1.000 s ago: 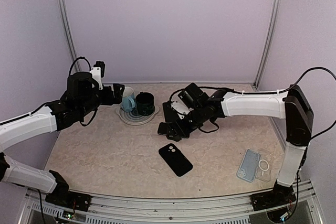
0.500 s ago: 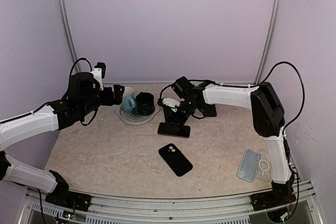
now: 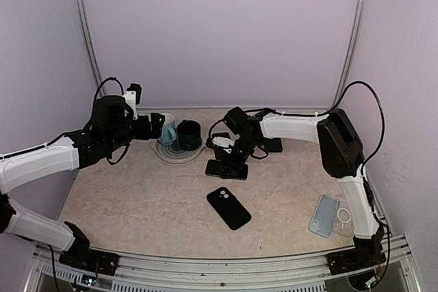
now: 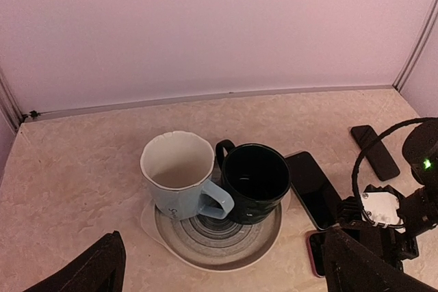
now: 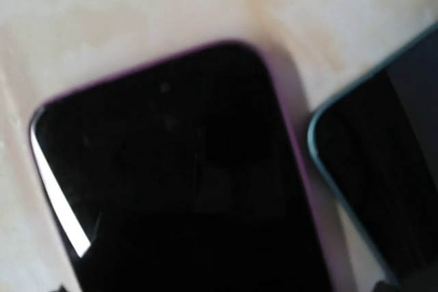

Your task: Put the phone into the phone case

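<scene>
My right gripper (image 3: 228, 163) is low over a dark phone with a pink edge (image 5: 171, 182), which lies screen up on the table (image 3: 137, 196). The jaws stand wide apart at the frame's lower corners, with nothing between them. That phone also shows in the left wrist view (image 4: 316, 254). A black phone or case (image 3: 228, 208) lies back up in the middle. A light blue phone (image 3: 323, 214) lies beside a clear case (image 3: 343, 218) at the front right. My left gripper (image 3: 156, 128) is open and empty in front of the mugs.
A light blue mug (image 4: 179, 176) and a black mug (image 4: 254, 181) stand on a grey plate (image 4: 205, 241) at the back left. A teal-edged dark phone (image 5: 390, 169) lies behind the pink-edged one. Another dark slab (image 4: 375, 152) lies further back.
The right arm has folded back, and its gripper has come down close over the pink-edged phone. The left gripper has edged slightly toward the mugs.
</scene>
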You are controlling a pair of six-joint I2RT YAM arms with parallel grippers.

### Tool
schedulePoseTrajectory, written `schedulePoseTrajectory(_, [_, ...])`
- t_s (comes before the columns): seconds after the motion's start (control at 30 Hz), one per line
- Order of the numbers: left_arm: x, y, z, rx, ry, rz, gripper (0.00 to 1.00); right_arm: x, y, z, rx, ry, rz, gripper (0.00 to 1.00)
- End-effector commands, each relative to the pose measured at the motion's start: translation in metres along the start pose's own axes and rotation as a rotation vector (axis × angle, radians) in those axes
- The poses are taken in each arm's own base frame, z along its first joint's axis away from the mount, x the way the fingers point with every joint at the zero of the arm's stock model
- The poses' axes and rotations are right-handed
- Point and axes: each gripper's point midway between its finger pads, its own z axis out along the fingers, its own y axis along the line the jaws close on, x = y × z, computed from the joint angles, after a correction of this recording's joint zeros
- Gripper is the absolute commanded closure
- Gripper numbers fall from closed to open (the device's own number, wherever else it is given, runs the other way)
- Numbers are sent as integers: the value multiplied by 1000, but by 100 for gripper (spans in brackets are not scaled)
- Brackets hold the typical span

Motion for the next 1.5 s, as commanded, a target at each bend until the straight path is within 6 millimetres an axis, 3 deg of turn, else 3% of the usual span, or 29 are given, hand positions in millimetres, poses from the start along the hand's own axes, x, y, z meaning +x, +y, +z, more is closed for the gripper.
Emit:
schedulePoseTrajectory(0.0, [0,1,2,3,-3,11,1,22,0,7,-1,84,26,11])
schedulePoseTrajectory(0.13, [-1,0,2,6,-4,10,1,31,0,6,11,113,38,13])
schedulePoseTrajectory(0.3, [-1,0,2,5,-3,10,1,44,0,2,84,182,57,26])
schedulePoseTrajectory(0.43, [-2,1,1,3,-7,11,1,65,1,-3,135,252,92,31])
schedulePoseTrajectory(0.7, [-2,1,1,5,-6,8,1,106,25,-16,106,314,170,29])
schedulePoseTrajectory(0.77, [-1,1,2,3,-2,8,1,112,28,-19,103,323,172,23])
schedulePoseTrajectory(0.9, [1,-1,3,13,3,7,1,89,32,-22,57,253,144,14])
schedulePoseTrajectory(1.0, [2,1,5,3,7,12,1,60,15,-19,100,215,129,10])
schedulePoseTrajectory(1.07, [4,2,6,-4,11,16,1,52,10,-8,104,216,109,8])
schedulePoseTrajectory(1.3, [4,2,7,-2,12,14,1,40,7,19,64,242,75,1])
schedulePoseTrajectory(1.47, [5,3,7,-6,16,17,1,38,15,27,70,255,53,9])
